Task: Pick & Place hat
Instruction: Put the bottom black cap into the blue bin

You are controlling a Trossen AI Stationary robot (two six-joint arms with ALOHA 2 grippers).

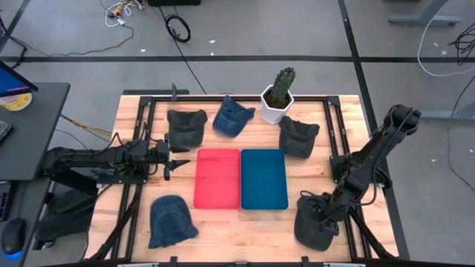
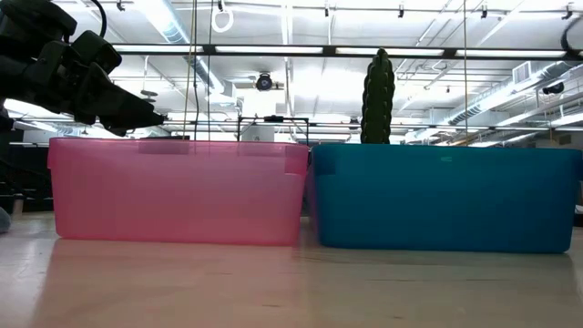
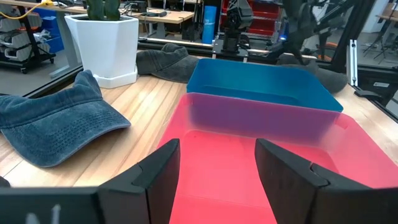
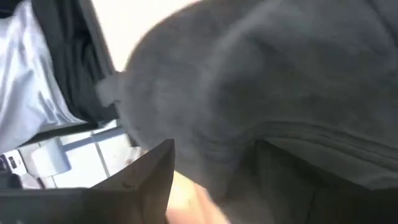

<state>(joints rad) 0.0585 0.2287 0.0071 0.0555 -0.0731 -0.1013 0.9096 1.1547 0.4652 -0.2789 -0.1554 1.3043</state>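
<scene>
Where the right end effector (image 1: 320, 215) meets the dark hat (image 1: 313, 222) at the counter's (image 1: 312, 178) near right corner, we see fingers straddling cloth, closure uncertain; we judge grasping underway, lifting toward the blue bin (image 1: 263, 179) next. Left end effector (image 1: 177, 157) waits spread.

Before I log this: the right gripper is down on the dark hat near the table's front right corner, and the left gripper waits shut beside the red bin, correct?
Not quite. The left gripper waits open, as the left wrist view shows, beside the red bin. The right gripper is indeed at the dark hat.
</scene>
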